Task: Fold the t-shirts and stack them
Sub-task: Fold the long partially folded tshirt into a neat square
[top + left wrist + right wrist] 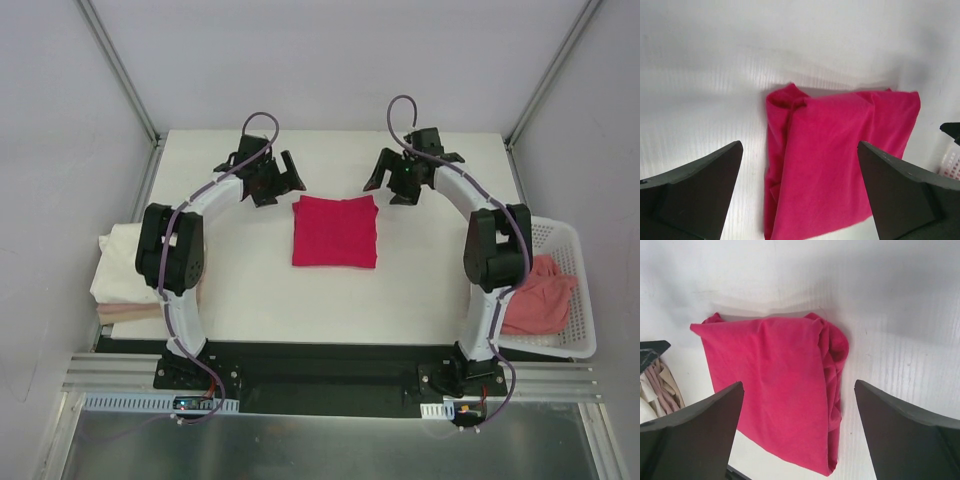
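**Folded crimson t-shirt at the table's centre, both grippers open above its far edge**

The crimson-pink t-shirt (334, 231) lies folded into a neat, nearly square packet in the middle of the white table (250, 290). Its edges are fairly even, with a little bunching at the two far corners. Nothing is holding it.

The left gripper (278, 182) hangs just beyond the shirt's far left corner and the right gripper (390, 185) just beyond its far right corner. Both have their jaws spread wide and empty.

At the table's left edge sits a stack of folded cloth, with a cream-white t-shirt (120, 262) on top and a pale pinkish layer beneath. At the right edge, a white mesh basket (560, 240) holds a crumpled salmon-pink t-shirt (540, 295), not yet folded.

The task looks past its midpoint. The crimson shirt appears fully folded but must be carried to the stack on the left. The salmon shirt must be taken out, folded and stacked.
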Controlling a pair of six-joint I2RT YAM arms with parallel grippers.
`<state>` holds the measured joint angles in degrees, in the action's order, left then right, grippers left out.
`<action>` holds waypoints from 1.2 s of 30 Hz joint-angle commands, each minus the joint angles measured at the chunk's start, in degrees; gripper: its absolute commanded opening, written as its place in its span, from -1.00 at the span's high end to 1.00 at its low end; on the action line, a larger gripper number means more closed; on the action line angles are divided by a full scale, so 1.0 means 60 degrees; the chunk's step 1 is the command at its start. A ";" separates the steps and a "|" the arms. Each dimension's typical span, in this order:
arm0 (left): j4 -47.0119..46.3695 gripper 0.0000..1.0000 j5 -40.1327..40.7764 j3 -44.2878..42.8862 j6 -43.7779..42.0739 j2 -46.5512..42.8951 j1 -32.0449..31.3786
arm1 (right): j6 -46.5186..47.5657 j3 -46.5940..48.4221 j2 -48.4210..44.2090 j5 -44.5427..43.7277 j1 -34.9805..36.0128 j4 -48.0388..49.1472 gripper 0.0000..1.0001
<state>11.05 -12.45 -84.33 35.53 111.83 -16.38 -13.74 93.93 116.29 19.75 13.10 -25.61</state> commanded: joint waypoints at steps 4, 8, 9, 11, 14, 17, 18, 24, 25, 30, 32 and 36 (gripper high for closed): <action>0.0004 -0.99 -0.1029 0.1515 0.0099 -0.1792 -0.0228 | 0.0356 -0.2248 -0.2985 0.0385 0.0466 0.0355 -0.93; 0.0004 -0.99 -0.1631 0.2247 0.0128 -0.1705 -0.0272 | 0.0487 -0.4050 -0.4379 0.0327 0.0833 0.0708 -0.93; 0.0004 -0.99 -0.1602 0.2351 0.0143 -0.1676 -0.0302 | 0.0502 -0.4372 -0.4686 0.0269 0.0892 0.0781 -0.93; 0.0004 -0.98 -0.1500 0.2585 0.0114 -0.1559 -0.0346 | 0.0590 -0.5325 -0.5638 0.0210 0.1053 0.0796 -0.93; 0.0004 -0.93 -0.1266 0.2805 0.0128 -0.1325 -0.0419 | 0.0605 -0.6453 -0.7000 -0.0083 0.1156 0.0694 -0.93; 0.0019 -0.79 -0.1265 0.2777 0.0099 -0.0974 -0.0536 | 0.0707 -0.7229 -0.8304 -0.0551 0.1200 0.0270 -0.93; 0.0004 -0.75 -0.1309 0.2748 0.0085 -0.0900 -0.0580 | 0.0794 -0.7348 -0.8873 -0.0857 0.1200 -0.0123 -0.93; 0.0471 -0.43 -0.0944 0.2074 -0.0121 -0.0036 -0.0829 | 0.1015 -0.7906 -1.0881 -0.1665 0.1200 -0.1501 -0.93; 0.0560 -0.38 -0.0870 0.1885 -0.0135 0.0197 -0.0858 | 0.1015 -0.7935 -1.1103 -0.1694 0.1200 -0.1605 -0.93; 0.1293 0.17 -0.0416 0.1297 -0.0077 0.0887 -0.1005 | 0.1103 -0.7964 -1.2203 -0.2119 0.1200 -0.2397 -0.93; 0.1483 0.20 -0.0182 0.1210 -0.0091 0.0975 -0.1209 | 0.1161 -0.7965 -1.2451 -0.2236 0.1185 -0.2572 -0.93; 0.2083 0.31 0.0636 0.0640 -0.0267 0.1268 -0.1649 | 0.1337 -0.7950 -1.2716 -0.2295 0.1200 -0.2763 -0.93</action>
<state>16.64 -16.12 -78.06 36.38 115.52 -23.07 -7.64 46.15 41.54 8.08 20.14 -39.24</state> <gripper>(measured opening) 0.388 0.966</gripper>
